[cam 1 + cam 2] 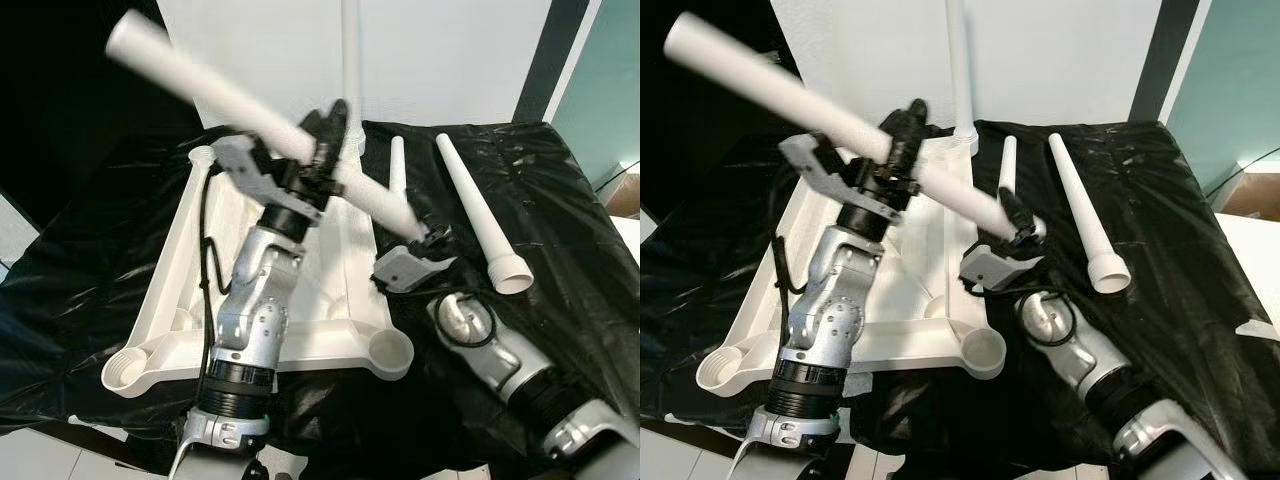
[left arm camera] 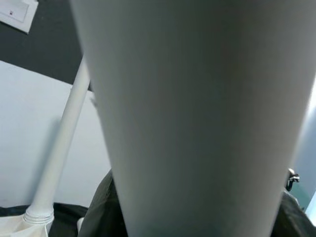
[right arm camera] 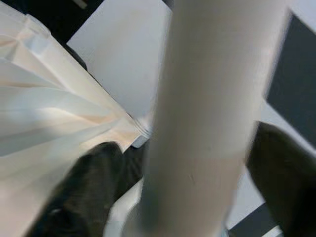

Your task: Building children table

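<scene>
Sheet (image 1: 560, 200): black plastic, covering the work surface under every part
Tabletop (image 1: 330, 260): white, lying upside down on the sheet, sockets facing up; near right socket (image 1: 390, 352) and near left socket (image 1: 128, 372) are standing empty
Fitted leg (image 1: 351, 70): standing upright in the far right corner of the tabletop
Held leg (image 1: 250, 115): white tapered tube, riding in the air above the tabletop; long axis is running diagonally, far end pointing up and to the robot's left, near end dipping down to the right toward the right gripper
Loose legs: one (image 1: 478, 210) is lying on the sheet right of the tabletop, wide threaded end nearest the robot, narrow tip pointing away; a second (image 1: 398, 165) is lying just beside the tabletop's right edge
Left gripper (image 1: 322, 150): fingers are clenching round the middle of the held leg
Right gripper (image 1: 428, 236): meeting the lower end of the held leg; cannot tell whether its fingers are gripping or loose
Progress: one leg appears fitted; three are remaining, judging by the empty sockets, so the build is reading as early
Next step, as a judgement: the held leg is needing to be swung upright and seated in an empty socket
</scene>
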Available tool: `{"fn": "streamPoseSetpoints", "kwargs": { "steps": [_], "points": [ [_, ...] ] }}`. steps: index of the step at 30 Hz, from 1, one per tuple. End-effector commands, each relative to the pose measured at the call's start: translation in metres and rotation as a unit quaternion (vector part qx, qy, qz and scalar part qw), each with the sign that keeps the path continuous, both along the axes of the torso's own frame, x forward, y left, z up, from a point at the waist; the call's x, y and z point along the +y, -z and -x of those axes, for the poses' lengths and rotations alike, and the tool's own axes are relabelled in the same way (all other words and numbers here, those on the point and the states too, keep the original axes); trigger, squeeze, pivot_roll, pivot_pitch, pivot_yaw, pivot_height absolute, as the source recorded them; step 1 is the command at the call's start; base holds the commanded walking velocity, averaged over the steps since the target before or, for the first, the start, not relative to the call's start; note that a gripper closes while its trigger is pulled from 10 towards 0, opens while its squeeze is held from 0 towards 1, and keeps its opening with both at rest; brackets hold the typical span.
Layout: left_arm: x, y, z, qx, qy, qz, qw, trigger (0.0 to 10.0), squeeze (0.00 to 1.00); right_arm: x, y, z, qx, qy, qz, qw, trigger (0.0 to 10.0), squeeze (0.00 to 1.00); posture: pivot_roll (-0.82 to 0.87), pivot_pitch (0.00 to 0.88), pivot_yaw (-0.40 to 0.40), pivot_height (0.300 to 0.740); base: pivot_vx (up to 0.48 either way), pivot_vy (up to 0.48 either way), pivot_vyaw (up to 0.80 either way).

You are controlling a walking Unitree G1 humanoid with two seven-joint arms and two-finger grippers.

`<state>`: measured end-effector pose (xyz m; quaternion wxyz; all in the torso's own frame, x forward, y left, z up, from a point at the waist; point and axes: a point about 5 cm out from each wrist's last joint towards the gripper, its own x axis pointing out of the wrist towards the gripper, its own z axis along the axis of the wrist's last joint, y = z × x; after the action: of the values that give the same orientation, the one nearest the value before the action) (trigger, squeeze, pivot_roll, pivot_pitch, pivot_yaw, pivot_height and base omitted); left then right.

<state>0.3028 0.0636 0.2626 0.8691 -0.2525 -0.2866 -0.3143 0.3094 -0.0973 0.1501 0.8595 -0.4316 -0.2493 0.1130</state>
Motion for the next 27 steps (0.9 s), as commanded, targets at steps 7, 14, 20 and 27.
{"fn": "streamPoseSetpoints", "kwargs": {
  "steps": [7,14,20,27],
  "points": [
    [-0.006,-0.008,0.008,-0.072,0.017,-0.055,0.996,0.0,0.0,0.017,-0.029,0.0,0.09,-0.091,-0.036,0.991,10.0,0.0,-0.01,0.0,0.089,0.74,0.0,0.0,0.0],
    [-0.009,-0.01,0.013,-0.092,0.037,-0.071,0.993,0.0,0.0,0.017,-0.047,-0.012,0.135,-0.111,-0.051,0.983,10.0,0.0,-0.01,0.0,0.086,0.74,0.0,0.0,0.0],
    [-0.012,-0.013,0.016,-0.099,0.041,-0.07,0.992,0.0,0.0,0.017,-0.035,-0.017,0.184,-0.127,-0.031,0.974,1.8,0.0,-0.01,0.0,0.083,0.74,0.0,0.0,0.0],
    [-0.008,-0.015,0.016,-0.096,0.035,-0.06,0.993,0.0,1.0,0.022,-0.027,-0.011,0.214,-0.139,-0.042,0.966,0.0,0.0,0.01,0.0,0.076,0.74,0.0,0.0,0.0]
  ]
}}
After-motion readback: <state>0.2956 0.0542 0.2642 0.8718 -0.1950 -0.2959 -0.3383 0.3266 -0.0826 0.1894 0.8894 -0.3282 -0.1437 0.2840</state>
